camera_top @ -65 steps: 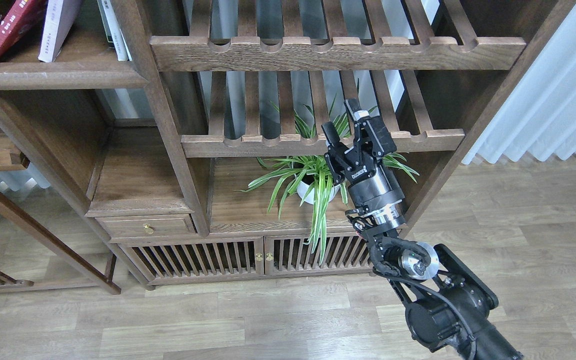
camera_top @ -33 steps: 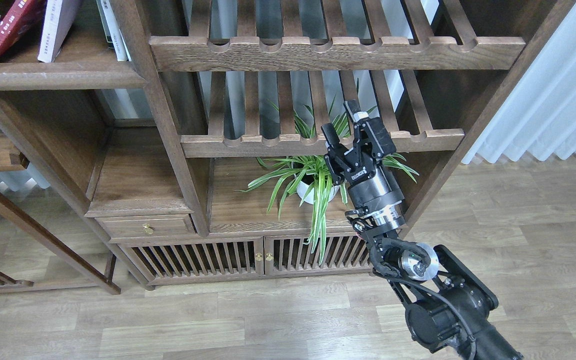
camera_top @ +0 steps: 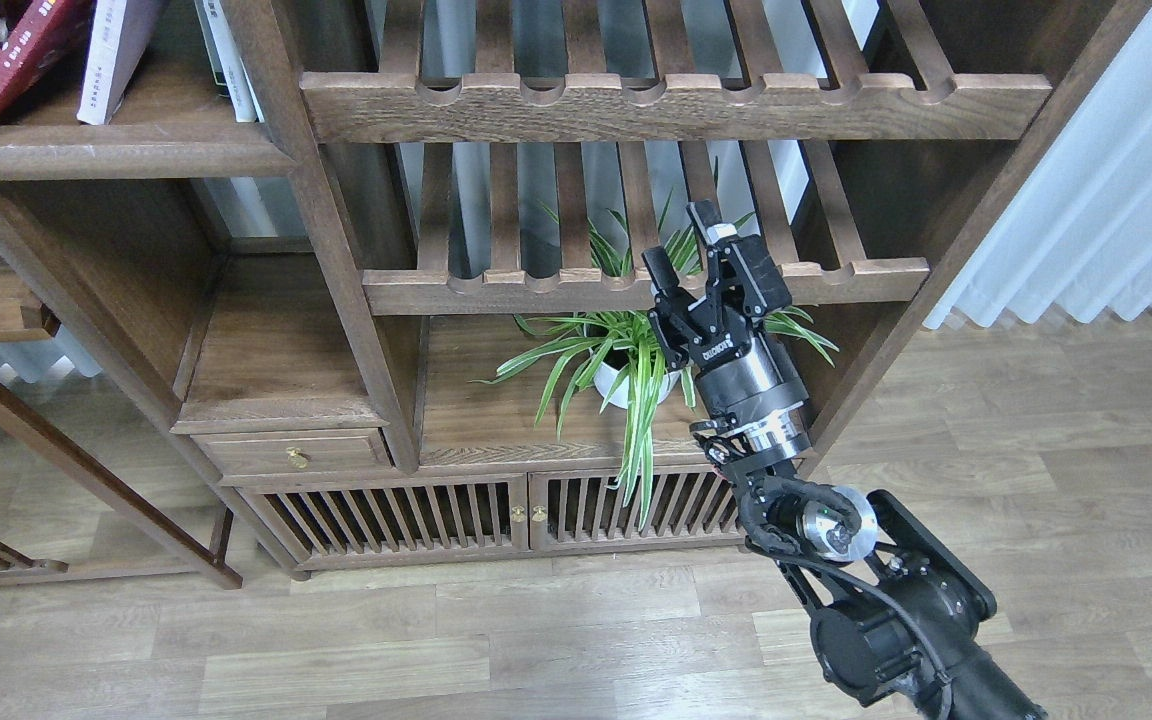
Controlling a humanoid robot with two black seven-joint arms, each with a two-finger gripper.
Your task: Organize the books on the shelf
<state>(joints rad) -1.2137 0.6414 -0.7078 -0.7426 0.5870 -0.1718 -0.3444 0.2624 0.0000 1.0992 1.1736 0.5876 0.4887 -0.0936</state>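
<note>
A red book and a thin pale lavender-white book lean side by side on the dark-brown shelf board at the top left. The frame's top edge cuts them off. The thick dark maroon book does not show clearly. My right gripper is open and empty. It is held up in front of the lower slatted rack, far right of the books. My left gripper just shows at the top left edge.
Thin white book spines stand by the bookcase post. Two slatted racks span the middle. A potted spider plant sits just behind my right wrist. Below are a drawer and slatted cabinet doors. A white curtain hangs at right.
My right arm has stayed still. A small part of my left gripper has appeared at the top left edge beside the red book, which has shifted very slightly.
</note>
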